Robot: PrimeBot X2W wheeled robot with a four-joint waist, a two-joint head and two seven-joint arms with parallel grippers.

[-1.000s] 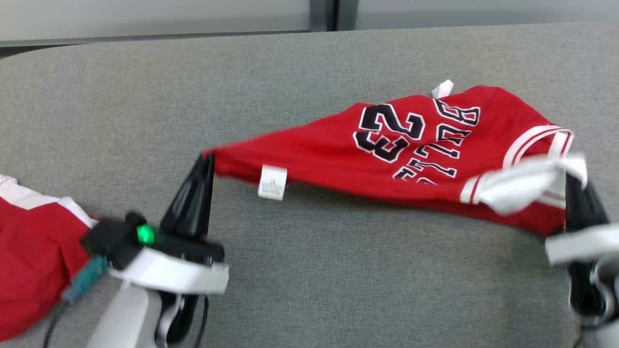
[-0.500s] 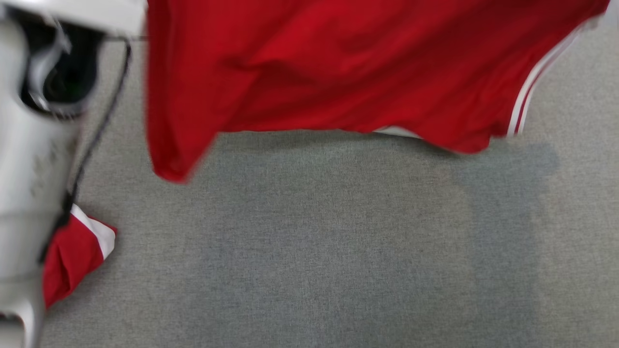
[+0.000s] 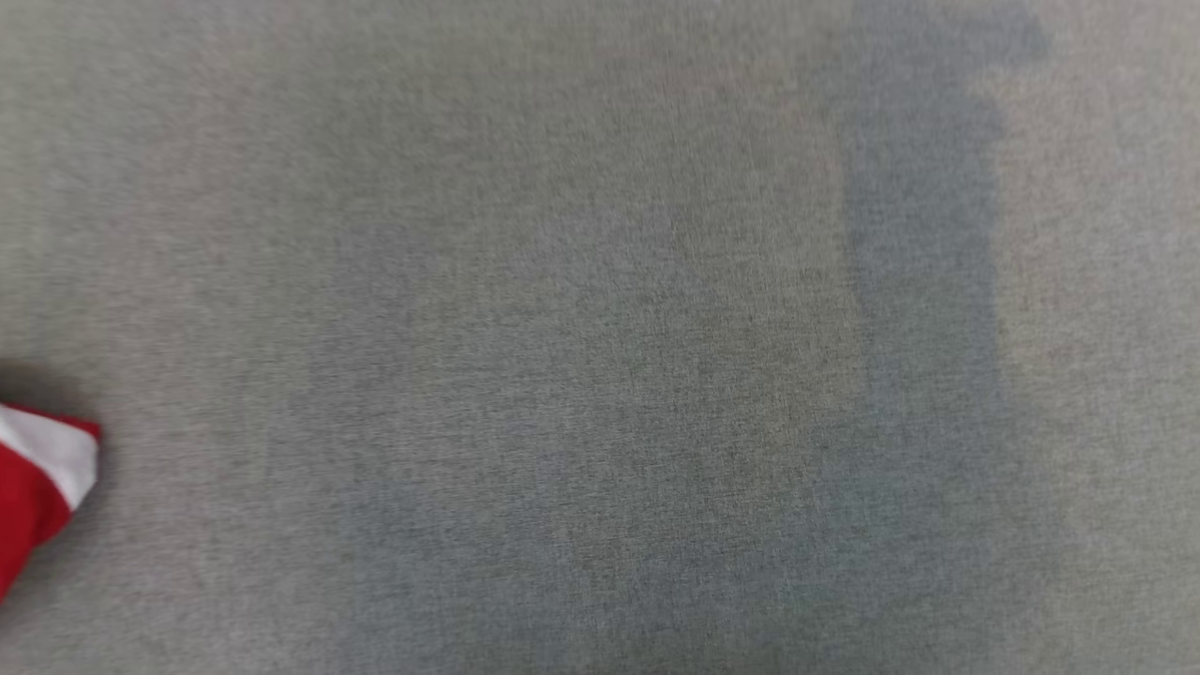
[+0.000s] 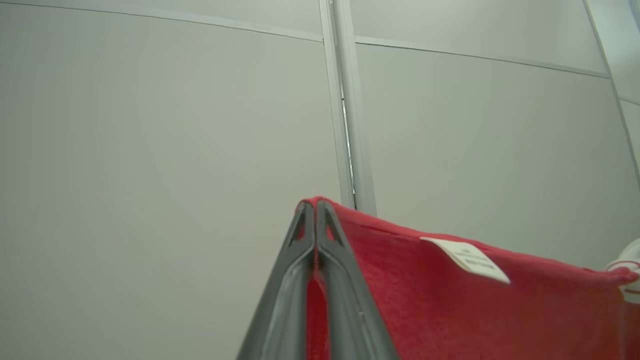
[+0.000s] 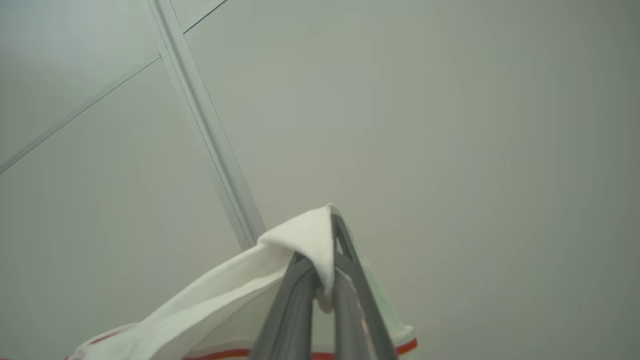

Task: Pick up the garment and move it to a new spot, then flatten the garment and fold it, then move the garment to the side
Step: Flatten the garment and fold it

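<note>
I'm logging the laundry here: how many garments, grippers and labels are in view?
Garments: 2, the held jersey and a red-white piece on the table.
Grippers: 2, left gripper and right gripper, both shut on the jersey.
Labels: 1, the jersey's white label.
Total: 5.

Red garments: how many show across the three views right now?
2. A red fabric jersey with white trim hangs between the shut left claw and right claw; a second red-and-white cloth garment lies at the head view's left edge. Others may be hidden.
</note>
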